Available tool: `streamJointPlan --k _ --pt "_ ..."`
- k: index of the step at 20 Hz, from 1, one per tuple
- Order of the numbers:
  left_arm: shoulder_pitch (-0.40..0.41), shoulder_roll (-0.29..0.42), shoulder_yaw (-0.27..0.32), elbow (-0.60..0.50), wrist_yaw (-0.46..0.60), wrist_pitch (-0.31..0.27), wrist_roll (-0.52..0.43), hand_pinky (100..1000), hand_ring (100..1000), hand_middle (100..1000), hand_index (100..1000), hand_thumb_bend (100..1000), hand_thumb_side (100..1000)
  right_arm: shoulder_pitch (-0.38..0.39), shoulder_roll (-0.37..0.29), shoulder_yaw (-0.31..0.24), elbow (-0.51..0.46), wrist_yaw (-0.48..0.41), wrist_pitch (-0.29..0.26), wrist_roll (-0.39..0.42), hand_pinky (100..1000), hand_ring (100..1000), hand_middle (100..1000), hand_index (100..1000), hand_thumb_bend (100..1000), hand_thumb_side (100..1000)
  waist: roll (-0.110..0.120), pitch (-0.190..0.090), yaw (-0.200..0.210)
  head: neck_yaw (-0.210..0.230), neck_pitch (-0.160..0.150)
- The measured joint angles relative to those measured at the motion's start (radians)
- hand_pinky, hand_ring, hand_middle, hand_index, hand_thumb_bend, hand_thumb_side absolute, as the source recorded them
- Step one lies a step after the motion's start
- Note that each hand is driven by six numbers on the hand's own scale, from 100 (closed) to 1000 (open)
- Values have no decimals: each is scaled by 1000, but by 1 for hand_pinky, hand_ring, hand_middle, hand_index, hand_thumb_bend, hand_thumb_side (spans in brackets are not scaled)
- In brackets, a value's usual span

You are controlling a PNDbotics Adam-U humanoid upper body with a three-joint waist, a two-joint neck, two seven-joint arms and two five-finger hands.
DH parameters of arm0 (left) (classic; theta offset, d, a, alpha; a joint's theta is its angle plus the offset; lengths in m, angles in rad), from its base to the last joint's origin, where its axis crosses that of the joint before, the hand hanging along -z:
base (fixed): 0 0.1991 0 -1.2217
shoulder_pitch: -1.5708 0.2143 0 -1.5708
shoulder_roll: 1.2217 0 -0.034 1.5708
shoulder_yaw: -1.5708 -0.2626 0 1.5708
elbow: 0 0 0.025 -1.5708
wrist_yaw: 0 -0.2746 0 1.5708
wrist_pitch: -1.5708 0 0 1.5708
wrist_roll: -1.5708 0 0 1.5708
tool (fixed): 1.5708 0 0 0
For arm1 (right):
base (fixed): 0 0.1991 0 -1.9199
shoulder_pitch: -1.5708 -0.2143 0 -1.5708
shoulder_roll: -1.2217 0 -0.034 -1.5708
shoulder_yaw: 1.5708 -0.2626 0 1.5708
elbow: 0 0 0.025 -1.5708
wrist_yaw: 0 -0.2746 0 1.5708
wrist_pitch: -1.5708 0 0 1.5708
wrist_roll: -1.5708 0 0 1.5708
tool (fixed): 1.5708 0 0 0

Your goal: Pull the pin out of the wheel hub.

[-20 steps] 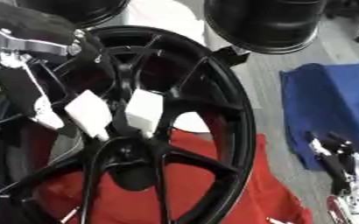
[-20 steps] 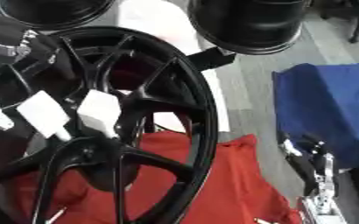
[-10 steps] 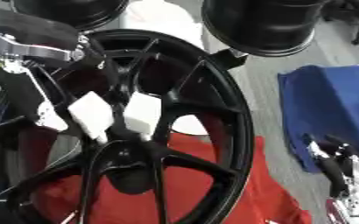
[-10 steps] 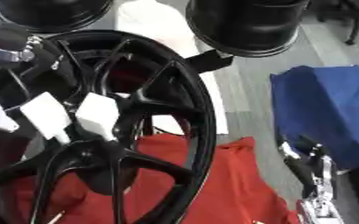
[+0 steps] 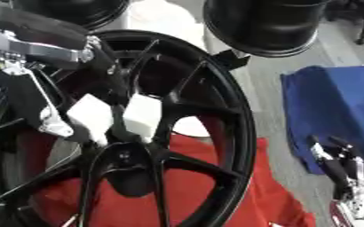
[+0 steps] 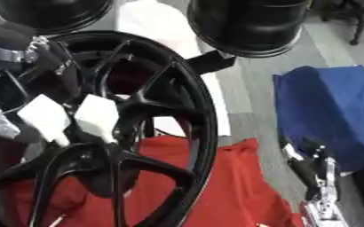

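Observation:
A black spoked wheel hub (image 5: pixel 216 111) lies on a red cloth (image 5: pixel 208 190) and fills the left of both views. My left hand (image 5: pixel 41 88) reaches in from the upper left, through the spokes. Its bent fingers are at two white blocks (image 5: pixel 142 116) side by side, just above the hub's centre (image 5: pixel 127 155). I cannot make out a pin; the fingers and spokes hide the spot below the blocks. My right hand (image 5: pixel 344 164) rests open at the lower right, fingers up, well clear of the wheel.
A blue cloth (image 5: pixel 337 102) lies on the grey surface to the right. Two more black wheels (image 5: pixel 267 22) stand at the back, with a white cloth (image 5: pixel 162 17) between them. The back one on the right almost touches the hub's rim.
My left forearm has pushed further in over the rim from the upper left. The white blocks stay near the hub's centre. The right hand has not moved.

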Motion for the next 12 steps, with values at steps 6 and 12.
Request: streamJointPlan --k 6,12 --pt "1 0 -11 8 -2 0 0 716 667 564 662 333 103 -1 0 0 0 0 0 0 624 749 552 688 571 240 0 0 0 4 -3" --pt "1 0 -5 0 46 31 -4 585 487 340 424 189 135 -4 0 0 0 -1 -1 2 624 750 553 688 572 241 0 0 -1 6 -7"
